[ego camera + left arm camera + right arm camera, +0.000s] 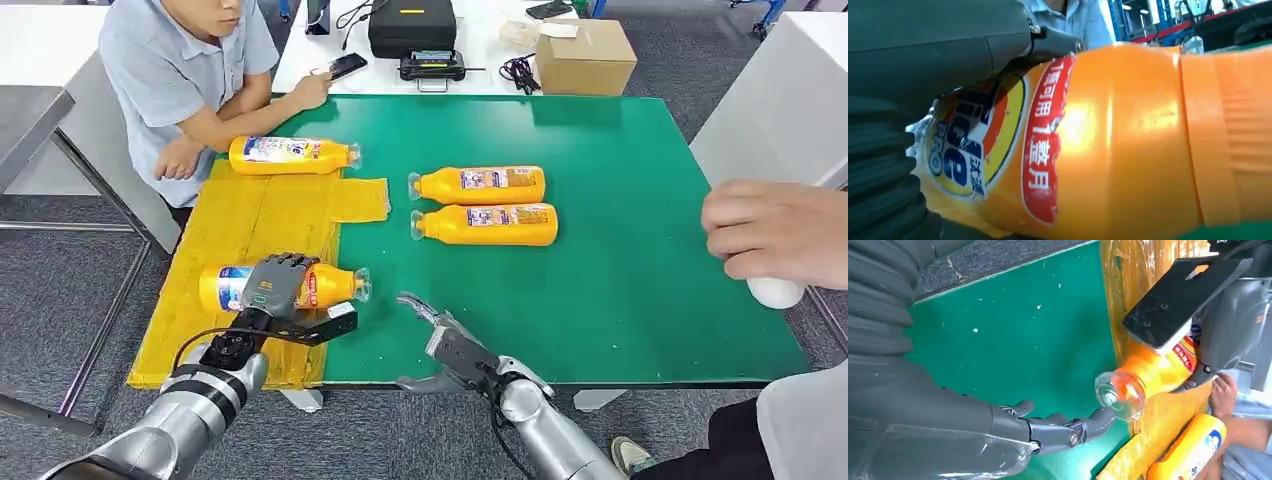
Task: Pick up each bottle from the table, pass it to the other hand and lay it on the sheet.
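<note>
An orange bottle (335, 285) with a clear cap lies on its side on the yellow sheet (260, 215) near the table's front left. My left hand (275, 285) is on its labelled middle, fingers open over it; up close the bottle (1128, 140) shows its orange body and label. My right hand (440, 335) is open above the front edge of the green mat (620, 260), fingers apart, a short way right of the cap. Its fingertips (1098, 420) are close to the cap end of the bottle (1148, 372). A second bottle (290, 155) lies at the sheet's far end. Two more bottles (480, 185) (487, 224) lie side by side on the mat.
A person (190, 70) sits at the far left corner, one hand by the sheet. Another person's hand (775, 230) holds a white object (775, 292) over the right edge. A cardboard box (585, 55) and a black case (412, 25) stand beyond the mat.
</note>
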Robot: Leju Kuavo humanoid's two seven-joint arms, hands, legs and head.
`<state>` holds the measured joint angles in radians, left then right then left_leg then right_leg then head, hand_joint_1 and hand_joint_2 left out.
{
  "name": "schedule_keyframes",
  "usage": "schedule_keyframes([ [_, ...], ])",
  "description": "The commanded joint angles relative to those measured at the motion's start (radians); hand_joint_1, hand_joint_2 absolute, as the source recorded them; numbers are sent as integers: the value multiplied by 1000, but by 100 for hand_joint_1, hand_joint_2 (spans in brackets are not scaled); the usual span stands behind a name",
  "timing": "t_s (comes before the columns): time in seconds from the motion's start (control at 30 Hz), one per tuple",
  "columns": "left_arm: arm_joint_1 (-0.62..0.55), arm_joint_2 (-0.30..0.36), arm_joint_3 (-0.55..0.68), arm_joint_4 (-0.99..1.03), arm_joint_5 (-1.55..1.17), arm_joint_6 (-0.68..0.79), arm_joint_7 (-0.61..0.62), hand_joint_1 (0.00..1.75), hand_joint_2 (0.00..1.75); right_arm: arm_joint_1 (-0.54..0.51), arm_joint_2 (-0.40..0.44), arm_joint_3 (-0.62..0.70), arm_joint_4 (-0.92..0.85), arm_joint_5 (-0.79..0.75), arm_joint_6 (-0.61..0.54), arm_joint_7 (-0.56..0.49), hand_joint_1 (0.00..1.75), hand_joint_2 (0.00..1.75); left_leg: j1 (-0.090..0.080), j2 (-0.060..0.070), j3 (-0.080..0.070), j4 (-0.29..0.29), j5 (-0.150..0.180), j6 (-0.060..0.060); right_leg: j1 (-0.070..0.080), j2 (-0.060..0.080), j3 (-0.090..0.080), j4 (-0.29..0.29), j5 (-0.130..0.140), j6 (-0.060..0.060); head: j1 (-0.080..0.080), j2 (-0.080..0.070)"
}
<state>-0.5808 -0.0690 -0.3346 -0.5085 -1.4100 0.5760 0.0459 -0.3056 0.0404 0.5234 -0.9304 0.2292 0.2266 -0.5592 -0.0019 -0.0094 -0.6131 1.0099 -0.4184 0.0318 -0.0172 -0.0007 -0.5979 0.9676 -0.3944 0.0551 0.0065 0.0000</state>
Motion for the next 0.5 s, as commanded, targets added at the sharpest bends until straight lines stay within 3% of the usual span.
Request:
schedule_keyframes([
  [0.03, -24, -11, -12, 96, 35, -49, -33, 0, 175, -21, 3, -16, 40, 6, -4, -2, 0, 175, 1, 1, 3, 0, -1, -1, 1, 1, 2, 0, -1, -2, 0, 0],
  [0.27, -38, -14, -19, 122, 68, -207, -55, 0, 175, -24, 3, -24, 41, 15, -1, -3, 0, 175, 1, 2, 5, -1, -1, -2, 1, 2, 5, 0, -1, -2, 0, 0],
  [0.5, -29, -14, -17, 123, 80, -227, -61, 0, 175, -30, 7, -25, 49, 23, 2, -5, 0, 175, 0, 2, 8, -1, -1, -2, 0, 2, 8, 0, 0, -2, 0, 0],
])
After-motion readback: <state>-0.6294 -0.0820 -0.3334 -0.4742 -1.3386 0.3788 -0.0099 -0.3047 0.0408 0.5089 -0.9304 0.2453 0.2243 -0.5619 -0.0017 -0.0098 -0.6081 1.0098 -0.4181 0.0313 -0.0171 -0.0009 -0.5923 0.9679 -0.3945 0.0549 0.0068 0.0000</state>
